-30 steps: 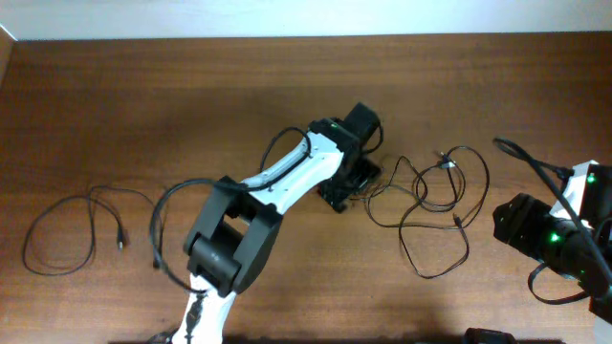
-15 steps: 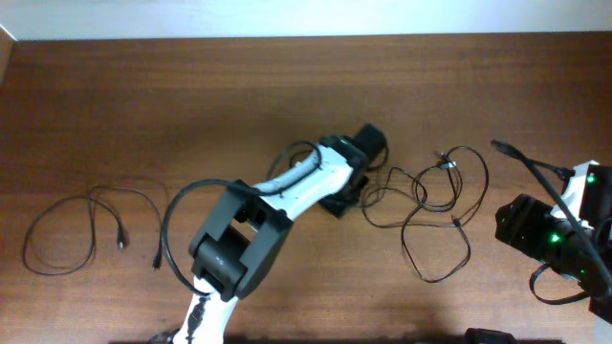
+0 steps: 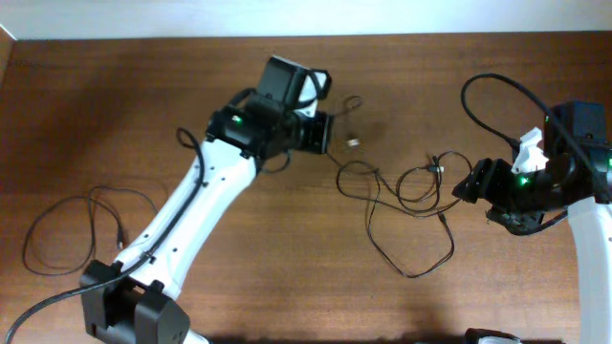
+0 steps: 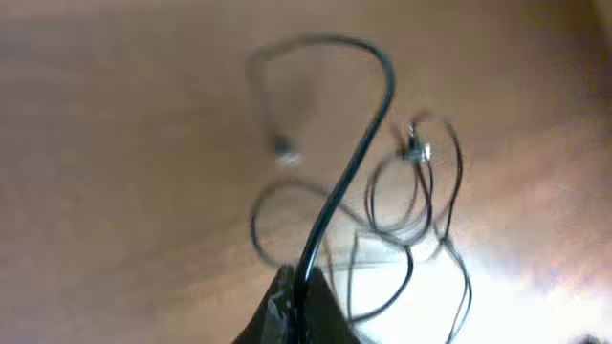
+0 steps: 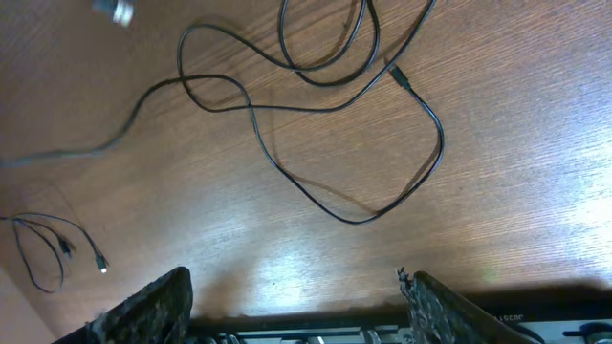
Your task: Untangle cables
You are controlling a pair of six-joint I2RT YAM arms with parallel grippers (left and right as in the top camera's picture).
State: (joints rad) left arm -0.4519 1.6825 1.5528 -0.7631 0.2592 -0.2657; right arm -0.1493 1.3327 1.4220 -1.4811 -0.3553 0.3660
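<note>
L gripper clamps cable; R gripper jaws apart.

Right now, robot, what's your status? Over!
Left gripper shut on one cable of the tangle. Right gripper open, empty, beside the tangle. Another cable lies apart, far left. Nothing in the way.

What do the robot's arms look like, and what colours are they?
Each arm is made of smooth white tubes joined by chunky black blocks. The left arm and the right arm each have a tiny green light glowing near the wrist. Thick black wires loop along them. The right gripper has two dark, bumpy fingers.
</note>
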